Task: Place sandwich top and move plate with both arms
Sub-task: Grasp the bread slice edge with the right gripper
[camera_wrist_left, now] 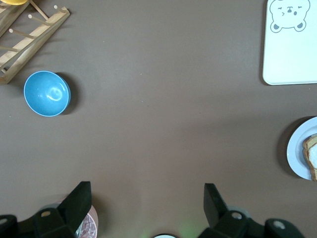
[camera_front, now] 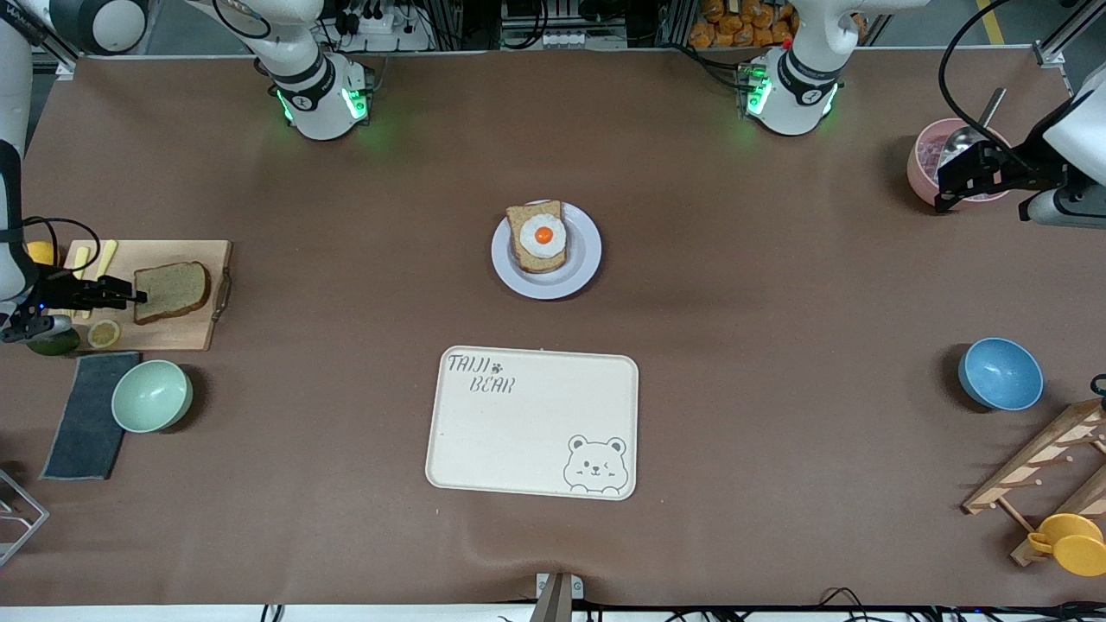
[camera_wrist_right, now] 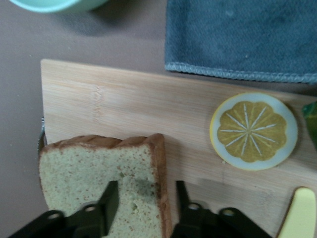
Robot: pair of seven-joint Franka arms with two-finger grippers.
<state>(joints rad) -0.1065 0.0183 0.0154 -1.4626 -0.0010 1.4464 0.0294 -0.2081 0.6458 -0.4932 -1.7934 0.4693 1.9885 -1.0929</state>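
Your right hand (camera_wrist_right: pixel 143 208) is closing on the bread (camera_wrist_right: pixel 104 186), on the board (camera_front: pixel 173 328). Left hand (camera_wrist_left: pixel 146 203) waits, released. Plate (camera_front: pixel 587 259) not moved.

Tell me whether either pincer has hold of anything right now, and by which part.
The right pincer straddles the crust edge of the bare brown bread slice on the wooden board, closing, not yet gripping. The left pincer, open, holds nothing.

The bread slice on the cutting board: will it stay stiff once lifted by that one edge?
Probably it droops: the sandwich top looks thin and soft, and the right gripper straddles only its crust edge. Likely light, with a porous crumb that should not slip. A hard pinch may dent it.
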